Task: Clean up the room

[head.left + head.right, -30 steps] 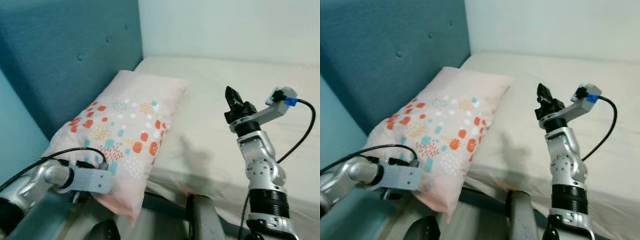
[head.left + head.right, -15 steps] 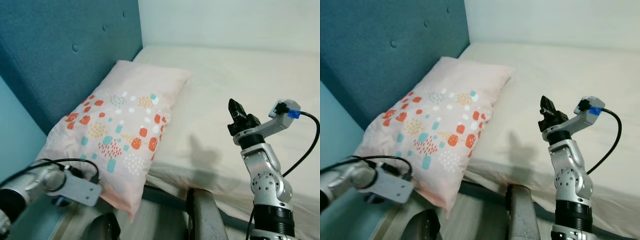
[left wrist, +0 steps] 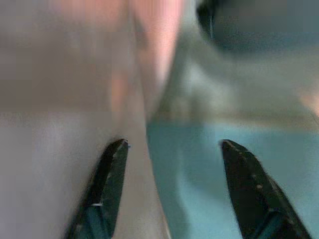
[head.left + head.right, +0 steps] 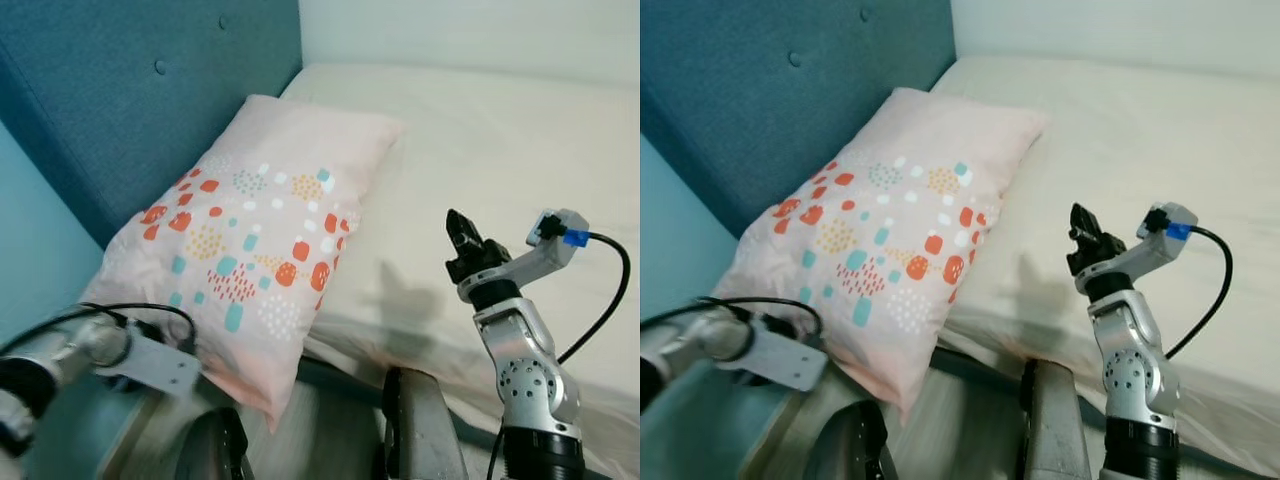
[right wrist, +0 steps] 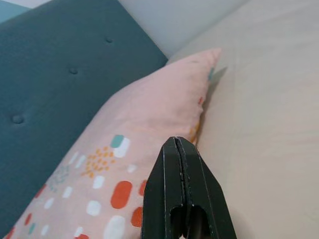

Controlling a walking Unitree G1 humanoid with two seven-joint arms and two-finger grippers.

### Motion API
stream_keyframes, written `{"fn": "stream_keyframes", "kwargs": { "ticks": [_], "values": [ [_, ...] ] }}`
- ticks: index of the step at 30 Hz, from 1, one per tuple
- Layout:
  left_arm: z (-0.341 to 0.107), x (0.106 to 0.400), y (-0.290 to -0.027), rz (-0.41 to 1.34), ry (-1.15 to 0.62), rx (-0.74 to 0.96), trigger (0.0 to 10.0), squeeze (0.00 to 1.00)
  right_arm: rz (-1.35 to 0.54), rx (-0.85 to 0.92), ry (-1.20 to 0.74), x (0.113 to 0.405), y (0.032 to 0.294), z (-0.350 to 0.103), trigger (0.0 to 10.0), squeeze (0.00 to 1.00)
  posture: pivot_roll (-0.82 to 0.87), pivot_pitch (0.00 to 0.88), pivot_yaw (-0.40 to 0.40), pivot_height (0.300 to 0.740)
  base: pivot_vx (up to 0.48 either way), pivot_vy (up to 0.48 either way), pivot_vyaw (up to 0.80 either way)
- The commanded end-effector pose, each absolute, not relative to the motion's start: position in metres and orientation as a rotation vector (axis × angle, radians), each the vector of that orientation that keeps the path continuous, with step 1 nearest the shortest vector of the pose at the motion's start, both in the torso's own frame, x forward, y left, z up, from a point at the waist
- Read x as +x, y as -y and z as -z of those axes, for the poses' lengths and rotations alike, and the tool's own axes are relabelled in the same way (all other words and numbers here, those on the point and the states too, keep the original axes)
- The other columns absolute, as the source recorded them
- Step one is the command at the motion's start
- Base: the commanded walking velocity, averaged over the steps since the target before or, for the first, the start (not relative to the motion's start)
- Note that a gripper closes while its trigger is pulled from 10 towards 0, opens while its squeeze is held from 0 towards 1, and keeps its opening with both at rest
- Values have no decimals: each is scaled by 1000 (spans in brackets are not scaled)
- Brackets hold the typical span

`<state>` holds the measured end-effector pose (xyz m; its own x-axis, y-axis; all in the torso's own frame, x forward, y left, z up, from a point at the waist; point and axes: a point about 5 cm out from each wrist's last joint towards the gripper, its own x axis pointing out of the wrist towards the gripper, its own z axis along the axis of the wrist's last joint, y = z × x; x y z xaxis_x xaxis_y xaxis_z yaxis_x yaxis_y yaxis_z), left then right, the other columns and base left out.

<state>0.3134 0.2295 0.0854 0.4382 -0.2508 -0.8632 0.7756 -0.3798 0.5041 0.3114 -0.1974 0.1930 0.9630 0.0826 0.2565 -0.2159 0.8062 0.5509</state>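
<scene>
A pale pink pillow with orange, teal and white spots (image 4: 270, 235) lies on the cream bed sheet (image 4: 500, 150), leaning against the teal padded headboard (image 4: 130, 90) at ten o'clock. The right gripper (image 4: 458, 232) hovers over the sheet at three o'clock, fingers pressed together, empty. The left gripper (image 3: 172, 191), down at seven o'clock by the pillow's corner, has fingers spread wide.
</scene>
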Motion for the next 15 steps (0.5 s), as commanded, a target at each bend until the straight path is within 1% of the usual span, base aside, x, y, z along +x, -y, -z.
{"fn": "stream_keyframes", "kwargs": {
  "ticks": [1, 3, 4, 6, 7, 11, 12, 14, 15],
  "values": [
    [-89, 320, -230, 1130, -438, 1623, 0, 0, -154, 621, 218, 307, 198, -191, 10000, 0, -88, 285, 67, 451, 0, 0, 0],
    [-92, 328, -221, 1100, -374, 1665, 0, 0, -142, 621, 218, 305, 200, -192, 10000, 0, -95, 292, 71, 451, 0, 0, 0],
    [-92, 328, -221, 1100, -374, 1665, 0, 0, -142, 621, 218, 305, 200, -192, 10000, 0, -95, 292, 71, 451, 0, 0, 0],
    [-98, 336, -220, 1059, -332, 1749, 0, 0, -142, 621, 216, 303, 199, -192, 10000, 0, -96, 301, 74, 451, 0, 0, 0],
    [-98, 336, -220, 1059, -332, 1749, 0, 0, -142, 621, 216, 303, 199, -192, 10000, 0, -96, 301, 74, 451, 0, 0, 0],
    [-120, 360, -217, 843, -149, 1892, 0, 0, -132, 623, 207, 299, 199, -191, 10000, 0, -100, 306, 80, 451, 0, 0, 0],
    [-126, 365, -215, 793, -118, 1897, 0, 0, -130, 623, 206, 298, 199, -191, 10000, 0, -100, 305, 82, 451, 0, 0, 0],
    [-130, 368, -214, 763, -101, 1898, 0, 0, -129, 623, 206, 298, 199, -191, 10000, 0, -100, 305, 82, 451, 0, 0, 0],
    [-136, 372, -211, 715, -66, 1905, 0, 0, -128, 623, 206, 298, 199, -191, 10000, 0, -106, 306, 85, 451, 0, 0, 0]
  ]
}}
